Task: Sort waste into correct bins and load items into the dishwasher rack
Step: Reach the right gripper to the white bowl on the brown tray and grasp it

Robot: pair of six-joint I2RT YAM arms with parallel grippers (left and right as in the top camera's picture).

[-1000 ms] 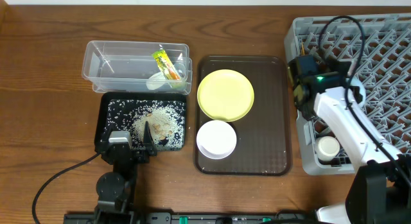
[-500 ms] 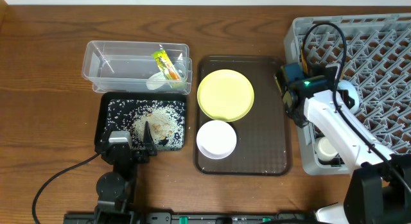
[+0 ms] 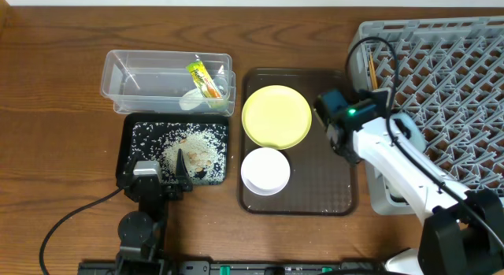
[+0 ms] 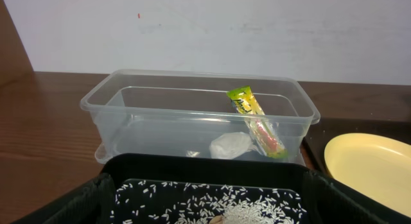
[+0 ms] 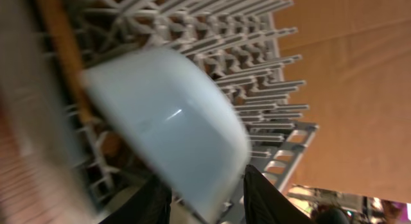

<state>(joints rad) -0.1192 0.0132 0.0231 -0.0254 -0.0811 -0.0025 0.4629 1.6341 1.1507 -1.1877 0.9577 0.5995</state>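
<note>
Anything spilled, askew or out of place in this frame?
Nothing stands out. The loose rice lies inside the shallow black tray, the green-and-orange snack wrapper and white crumpled scrap are in the clear plastic tub, and the round yellow plate and white bowl sit flat on the dark brown tray.

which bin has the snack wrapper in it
The clear plastic tub: the green-and-orange wrapper leans inside it beside a white scrap. The black tray holds loose rice, no wrapper.
</note>
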